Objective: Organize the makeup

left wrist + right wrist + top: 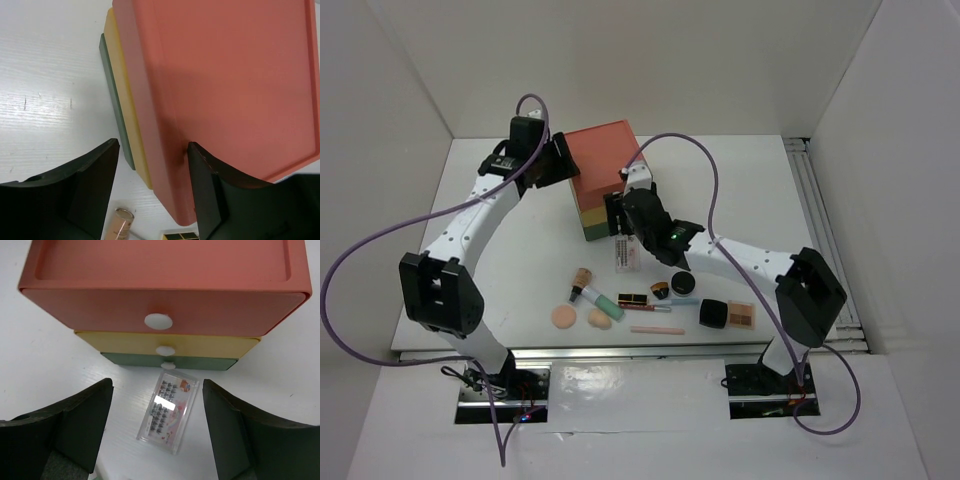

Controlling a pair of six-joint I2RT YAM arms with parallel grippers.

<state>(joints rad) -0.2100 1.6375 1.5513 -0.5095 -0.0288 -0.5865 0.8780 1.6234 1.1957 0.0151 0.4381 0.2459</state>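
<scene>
Seen from above, a three-drawer box (605,175), red over yellow over green, stood mid-worktop (500,270), and its drawers looked shut. The makeup lay loose at the box's 6 o'clock, near the arms' bases: two peach sponge puffs (564,317), a mint tube (603,299), a lipstick (633,299), a round black compact (683,283), an eyeshadow palette (741,314) and a pink pencil (657,330). A clear lash case (167,412) lay just in front of the green drawer.

The left jaws were spread astride the box's 10 o'clock side, which we judged was meant to steady it. We could not tell whether they touched it. The right jaws, spread and empty, faced the drawer knobs (158,321) from 6 o'clock, probably to pull a drawer open for the makeup.
</scene>
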